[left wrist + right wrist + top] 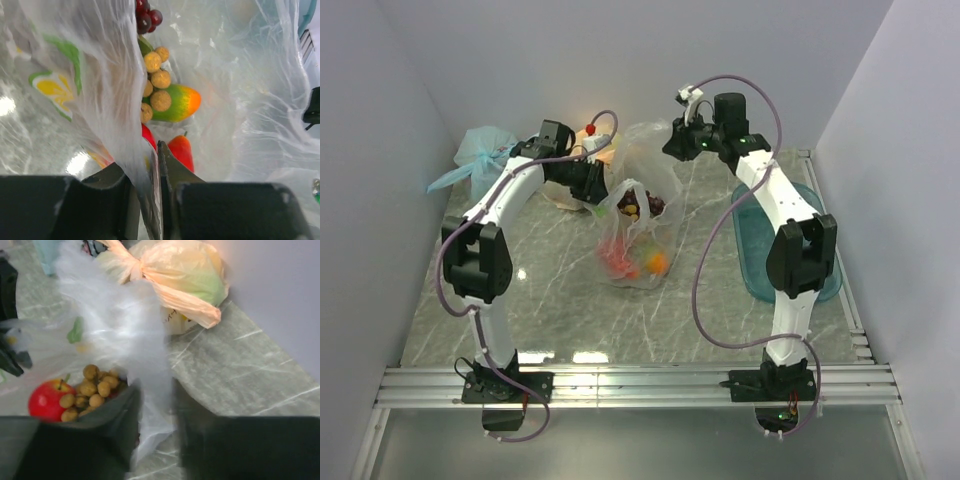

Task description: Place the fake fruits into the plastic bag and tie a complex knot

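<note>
The clear plastic bag [638, 240] stands mid-table with the fake fruits [638, 262] inside. My left gripper [603, 196] is shut on the bag's left rim; in the left wrist view the film [120, 100] runs between the closed jaws at the left gripper [152, 165]. Through it I see a green-orange mango [177, 102], tan berries [159, 80], dark purple grapes [146, 17] and a red fruit [181, 150]. My right gripper [674, 142] holds the bag's right side raised; bunched film [150, 370] sits between its fingers at the right gripper [156, 405]. A red apple [45, 399] shows inside.
A tied orange-yellow bag [175, 275] lies behind the clear bag by the back wall [578, 165]. A tied light blue bag [480, 155] sits at the back left. A teal tray [820, 260] lies along the right side under the right arm.
</note>
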You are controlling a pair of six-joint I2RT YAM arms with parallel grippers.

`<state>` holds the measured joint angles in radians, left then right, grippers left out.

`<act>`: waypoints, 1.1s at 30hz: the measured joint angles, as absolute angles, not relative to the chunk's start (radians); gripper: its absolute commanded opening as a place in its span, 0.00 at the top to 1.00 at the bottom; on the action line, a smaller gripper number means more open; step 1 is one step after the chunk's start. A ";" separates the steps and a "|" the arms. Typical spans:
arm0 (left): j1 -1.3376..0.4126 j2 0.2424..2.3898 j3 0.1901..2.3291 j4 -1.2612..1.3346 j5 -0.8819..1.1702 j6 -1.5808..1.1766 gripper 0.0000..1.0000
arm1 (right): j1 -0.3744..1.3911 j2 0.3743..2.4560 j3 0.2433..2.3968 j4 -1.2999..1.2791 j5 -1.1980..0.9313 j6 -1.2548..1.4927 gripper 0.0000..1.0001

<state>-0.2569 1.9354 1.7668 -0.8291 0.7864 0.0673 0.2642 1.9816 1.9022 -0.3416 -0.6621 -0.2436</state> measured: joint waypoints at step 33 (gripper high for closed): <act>-0.040 1.578 1.717 -0.623 0.846 0.115 0.01 | 0.272 1.354 1.383 -0.513 -0.513 0.048 0.26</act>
<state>-0.0399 1.5784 1.7172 -0.6231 0.8455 0.1154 0.2722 1.3537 1.3834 -0.5133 -0.5129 0.0483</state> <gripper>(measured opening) 0.993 0.716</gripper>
